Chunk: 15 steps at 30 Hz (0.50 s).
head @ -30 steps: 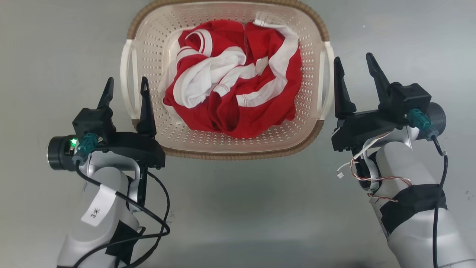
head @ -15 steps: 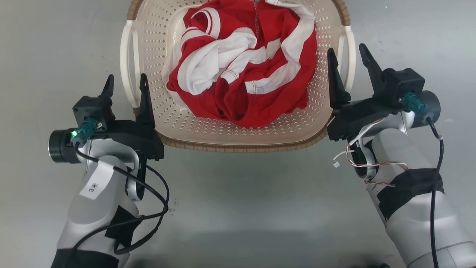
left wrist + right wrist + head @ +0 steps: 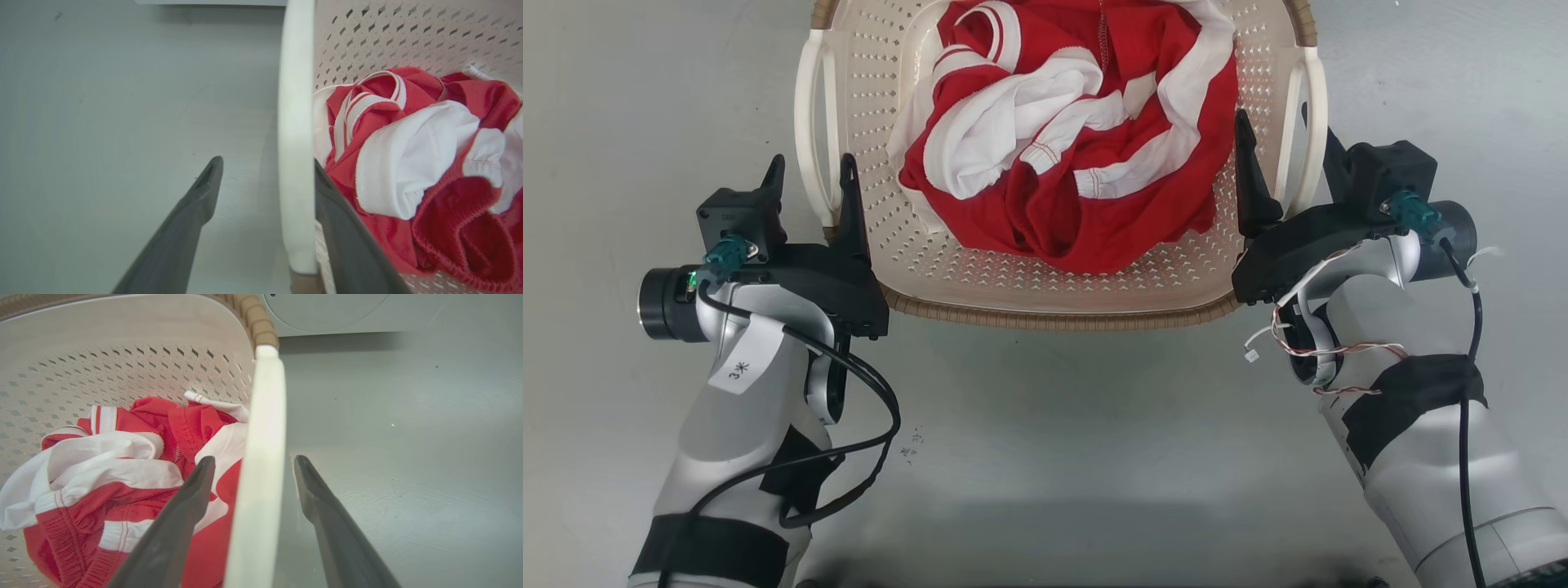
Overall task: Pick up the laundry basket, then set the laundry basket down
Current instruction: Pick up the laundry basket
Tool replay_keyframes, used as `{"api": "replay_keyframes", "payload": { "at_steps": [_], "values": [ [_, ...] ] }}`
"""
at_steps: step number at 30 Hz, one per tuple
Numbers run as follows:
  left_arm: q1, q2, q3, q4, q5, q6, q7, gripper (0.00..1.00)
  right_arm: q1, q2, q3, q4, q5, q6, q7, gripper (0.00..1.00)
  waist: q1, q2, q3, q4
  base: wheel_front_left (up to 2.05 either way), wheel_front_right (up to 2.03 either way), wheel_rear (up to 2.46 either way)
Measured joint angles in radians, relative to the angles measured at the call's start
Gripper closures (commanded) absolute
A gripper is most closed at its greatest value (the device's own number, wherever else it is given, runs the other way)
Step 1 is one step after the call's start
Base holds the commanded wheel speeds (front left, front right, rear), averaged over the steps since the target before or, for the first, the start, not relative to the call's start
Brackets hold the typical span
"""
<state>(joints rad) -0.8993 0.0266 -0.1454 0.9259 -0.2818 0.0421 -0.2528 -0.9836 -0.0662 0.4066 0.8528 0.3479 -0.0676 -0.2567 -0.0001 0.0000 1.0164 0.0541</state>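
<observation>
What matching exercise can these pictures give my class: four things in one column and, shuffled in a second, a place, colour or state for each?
Things
1. laundry basket
2. red-and-white clothing
3. left gripper
4. right gripper

Descriptions
A. crumpled inside the basket
B. open, fingers astride the right handle
C. cream, perforated, with a brown rim
D. open, fingers astride the left handle

Pairs: 1-C, 2-A, 3-D, 4-B

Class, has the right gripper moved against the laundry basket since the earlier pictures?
Yes. The right gripper shifted inward toward the laundry basket; its fingers now straddle the right handle.
</observation>
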Motion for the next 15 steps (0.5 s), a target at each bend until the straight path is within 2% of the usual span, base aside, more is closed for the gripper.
{"api": "replay_keyframes", "payload": {
  "at_steps": [15],
  "values": [
    [-0.058, -0.004, -0.019, 0.116, -0.016, -0.002, 0.0, 0.0, -0.064, -0.001, 0.083, 0.099, 0.089, -0.021, 0.009, 0.0, 0.0, 0.0, -0.036, 0.011, 0.0, 0.0, 0.0]
  ]
}}
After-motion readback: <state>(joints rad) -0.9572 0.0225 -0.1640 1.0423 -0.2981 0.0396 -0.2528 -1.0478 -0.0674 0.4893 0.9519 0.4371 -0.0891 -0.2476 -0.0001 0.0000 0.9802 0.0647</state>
